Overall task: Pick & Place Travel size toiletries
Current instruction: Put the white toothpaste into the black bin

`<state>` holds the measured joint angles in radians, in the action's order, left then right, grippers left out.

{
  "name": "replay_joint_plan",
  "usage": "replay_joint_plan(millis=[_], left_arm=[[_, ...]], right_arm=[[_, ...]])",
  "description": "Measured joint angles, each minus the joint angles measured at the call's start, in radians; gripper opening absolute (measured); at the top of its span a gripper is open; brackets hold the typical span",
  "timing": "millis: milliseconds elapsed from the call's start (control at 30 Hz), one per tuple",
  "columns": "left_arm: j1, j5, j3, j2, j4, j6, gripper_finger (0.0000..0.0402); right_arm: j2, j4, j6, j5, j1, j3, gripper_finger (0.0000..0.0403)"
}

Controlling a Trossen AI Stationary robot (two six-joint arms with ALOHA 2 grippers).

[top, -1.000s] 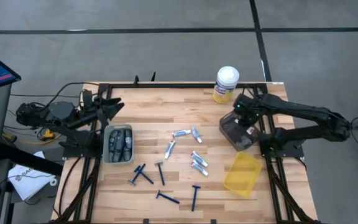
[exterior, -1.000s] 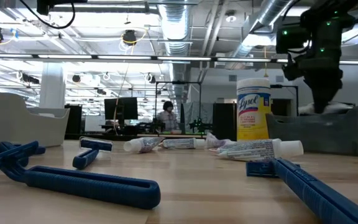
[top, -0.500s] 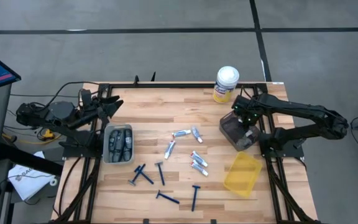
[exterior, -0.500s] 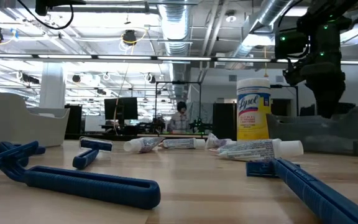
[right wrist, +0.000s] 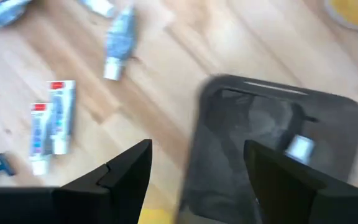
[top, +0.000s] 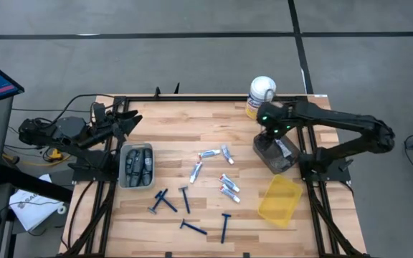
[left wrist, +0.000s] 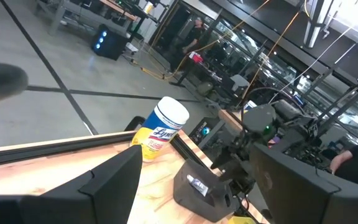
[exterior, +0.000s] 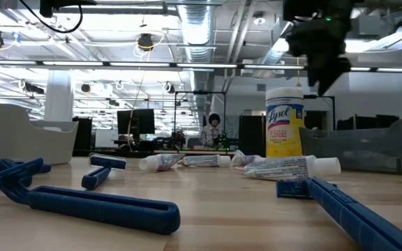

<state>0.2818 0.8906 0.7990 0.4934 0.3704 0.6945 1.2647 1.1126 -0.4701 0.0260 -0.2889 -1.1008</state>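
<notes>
Several small silver-white tubes (top: 229,186) and thin blue razors (top: 186,198) lie flat and scattered on the wooden table. Dark shaver pieces fill a grey bin (top: 123,166) at the left. One tube (right wrist: 300,148) lies inside the dark bin (top: 258,147) at the right. My right gripper (right wrist: 197,148) hangs open above that bin's left rim, pointing down, with nothing between its fingers; in the low view my right gripper (exterior: 323,73) is high above the table. My left gripper (top: 125,122) waits open at the table's far left, pointing level.
A big yellow canister with a white lid (top: 261,96) stands at the far edge, just behind the dark bin. A yellow bin (top: 279,200) sits near the right front. Bare wood lies between the tubes and the far edge.
My right gripper has opened inside the dark bin and let go of a tube, which now lies in the bin. The gripper then rose clear of the bin and moved toward the table's left and far edge.
</notes>
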Motion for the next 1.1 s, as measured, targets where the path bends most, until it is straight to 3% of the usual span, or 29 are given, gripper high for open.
replay_joint_plan(millis=[233,400,733,1100], left_arm=[[0.000,-0.003,0.000,0.000,-0.004,-0.002,0.0294],[0.000,-0.008,0.000,0.000,-0.006,-0.002,0.0294],[0.000,-0.009,0.000,-0.003,-0.009,-0.035,0.0294],[0.000,-0.009,0.000,-0.003,-0.015,-0.031,0.0294]], right_arm=[[0.239,-0.106,-0.080,-0.003,0.181,-0.100,0.0245],[0.413,-0.187,-0.115,-0.003,0.244,-0.173,0.0245],[0.666,-0.279,-0.095,0.000,0.249,-0.219,0.0245],[0.746,-0.313,-0.024,0.000,0.197,-0.221,0.0244]])
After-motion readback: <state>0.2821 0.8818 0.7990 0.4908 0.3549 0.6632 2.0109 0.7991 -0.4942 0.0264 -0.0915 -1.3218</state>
